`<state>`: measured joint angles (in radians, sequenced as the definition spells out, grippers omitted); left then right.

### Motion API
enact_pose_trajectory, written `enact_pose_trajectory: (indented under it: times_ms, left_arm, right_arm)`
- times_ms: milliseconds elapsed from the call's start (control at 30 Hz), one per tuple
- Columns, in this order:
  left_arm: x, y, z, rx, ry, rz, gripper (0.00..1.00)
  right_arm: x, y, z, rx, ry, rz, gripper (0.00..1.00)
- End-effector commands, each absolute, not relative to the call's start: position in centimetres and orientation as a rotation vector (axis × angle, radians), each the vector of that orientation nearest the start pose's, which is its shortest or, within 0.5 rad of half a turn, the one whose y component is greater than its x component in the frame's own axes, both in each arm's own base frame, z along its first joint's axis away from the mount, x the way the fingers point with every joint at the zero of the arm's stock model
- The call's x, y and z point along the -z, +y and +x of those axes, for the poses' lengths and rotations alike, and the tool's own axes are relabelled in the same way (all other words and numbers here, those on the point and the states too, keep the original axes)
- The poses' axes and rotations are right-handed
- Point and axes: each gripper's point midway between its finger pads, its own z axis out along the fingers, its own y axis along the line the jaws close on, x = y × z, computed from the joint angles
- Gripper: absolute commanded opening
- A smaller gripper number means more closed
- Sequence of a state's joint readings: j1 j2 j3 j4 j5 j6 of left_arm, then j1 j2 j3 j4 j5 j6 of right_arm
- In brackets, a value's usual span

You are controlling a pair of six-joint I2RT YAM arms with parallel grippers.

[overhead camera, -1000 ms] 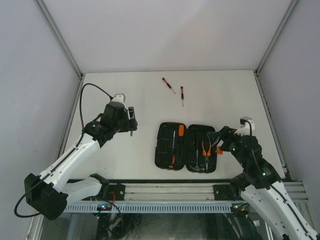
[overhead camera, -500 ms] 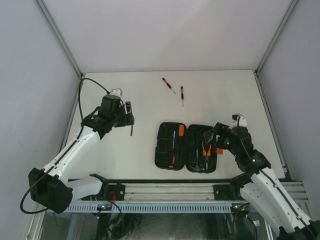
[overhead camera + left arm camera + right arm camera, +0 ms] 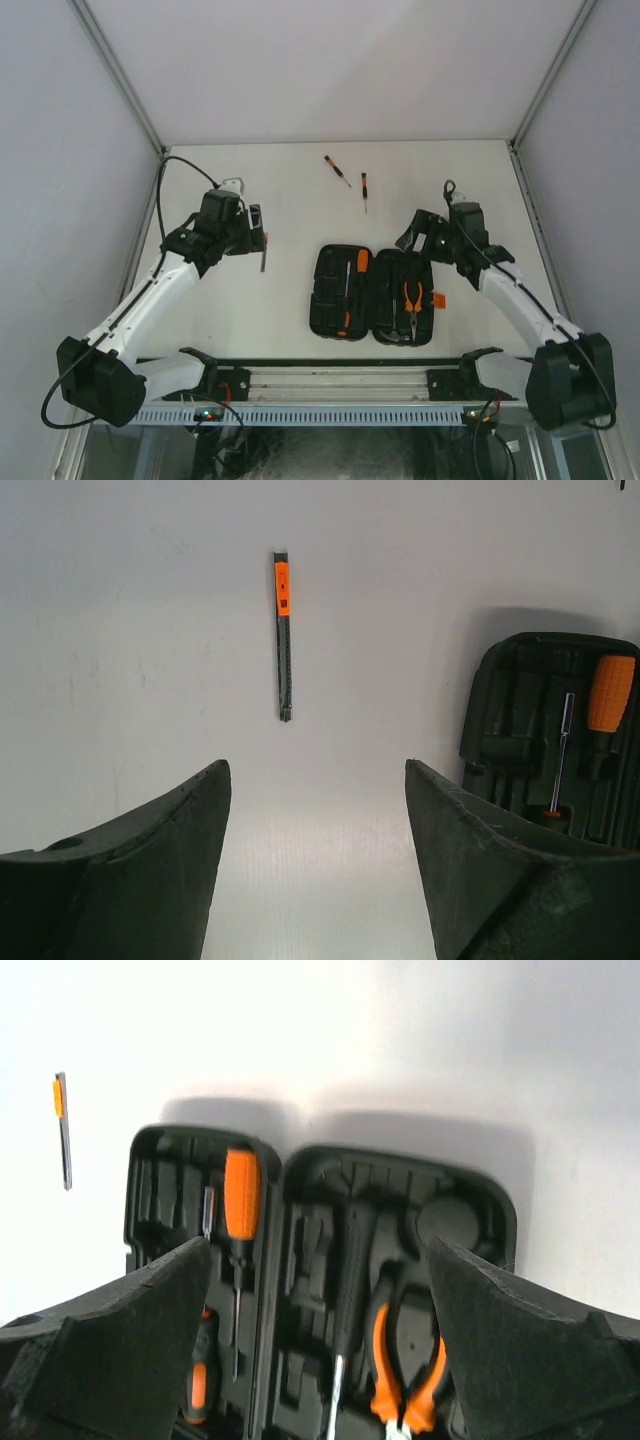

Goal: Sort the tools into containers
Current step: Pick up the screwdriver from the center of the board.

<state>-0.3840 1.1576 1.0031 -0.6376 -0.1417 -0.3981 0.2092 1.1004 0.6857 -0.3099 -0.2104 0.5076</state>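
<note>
Setting: grey walls on three sides, a white table under both arms.
Tool case: lies open and flat at the middle of the table's near half, both black halves facing up, with its orange latch on the 3 o'clock edge.
Inside the case: an orange-handled screwdriver sits in the left half and the pliers in the right half.
Loose tools: the first loose screwdriver and the second loose screwdriver lie near each other at 12 o'clock from the case, well apart from it. A slim tool with an orange band lies at 9 to 10 o'clock from the case.
Left gripper: spread, nothing between the fingers. It hangs over bare table, the slim tool just at its 6 o'clock in the top view.
Left wrist view: the slim tool lies lengthwise at 12 o'clock from the left gripper – apart from both fingers. The case shows at 3 o'clock.
Right gripper: spread wide and empty, above the case's far right corner, at about 1 o'clock from the case's middle.
Right wrist view: the case fills the gap of the right gripper – the pliers at 6 o'clock and the slim tool far off at 10 o'clock.
</note>
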Motion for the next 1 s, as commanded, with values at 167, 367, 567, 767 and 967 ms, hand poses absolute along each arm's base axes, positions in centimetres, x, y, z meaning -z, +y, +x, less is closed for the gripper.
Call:
enact_pose_trajectory:
  times_ms: [167, 367, 567, 767, 967]
  left_arm:
    - [-19.6, -10.7, 29.6, 0.227, 2.293, -0.070, 0.74]
    - [-19.7, -9.8, 29.3, 0.184, 2.280, -0.092, 0.74]
    - [-19.6, -9.8, 29.0, 0.197, 2.279, -0.090, 0.74]
    - [-19.3, -9.8, 29.0, 0.192, 2.289, -0.089, 0.73]
    - [-19.1, -9.7, 29.0, 0.179, 2.292, -0.093, 0.73]
  right_arm:
    - [-14.1, 14.3, 38.1, -0.563, 2.297, 0.107, 0.88]
    - [-13.3, 15.8, 43.3, -0.517, 2.330, 0.121, 0.87]
    - [-12.1, 17.5, 48.6, -0.422, 2.381, 0.096, 0.82]
    - [-10.3, 19.0, 52.4, -0.327, 2.431, 0.060, 0.74]
    - [-8.4, 20.8, 54.5, -0.315, 2.479, 0.001, 0.63]
